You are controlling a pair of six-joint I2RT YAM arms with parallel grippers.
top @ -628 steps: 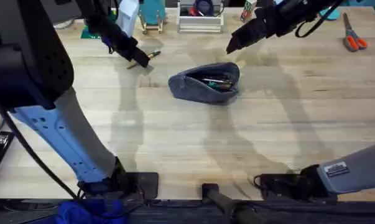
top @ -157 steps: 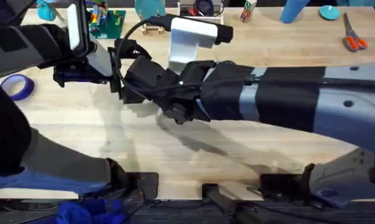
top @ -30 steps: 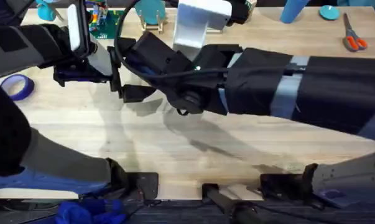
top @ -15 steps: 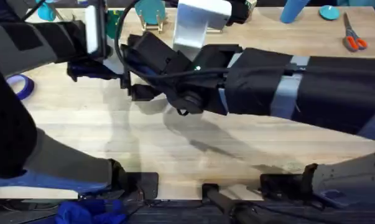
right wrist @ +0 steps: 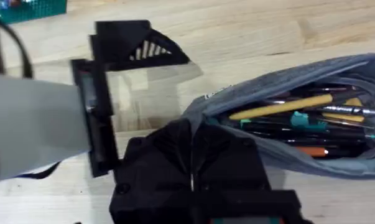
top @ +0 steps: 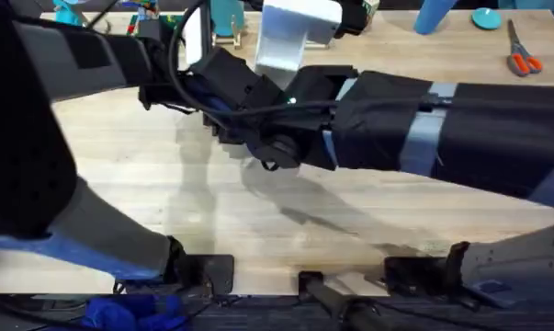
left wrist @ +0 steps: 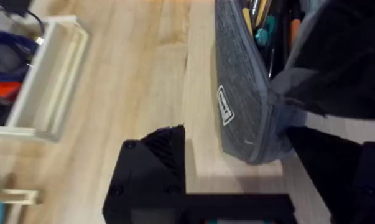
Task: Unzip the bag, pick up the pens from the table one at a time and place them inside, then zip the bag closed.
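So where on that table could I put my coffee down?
The bare wood of the table between the arms' bases and the right arm's shadow is free. Also the stretch left of the scissors. Around the bag it's crowded.

Light wooden table [top: 368, 230] with plank seams. Lying on it: grey-blue bag [right wrist: 311, 112], unzipped, pens [right wrist: 280, 107] inside; orange-handled scissors [top: 520, 51] at the far right; white rack [left wrist: 50, 81] beside the bag.
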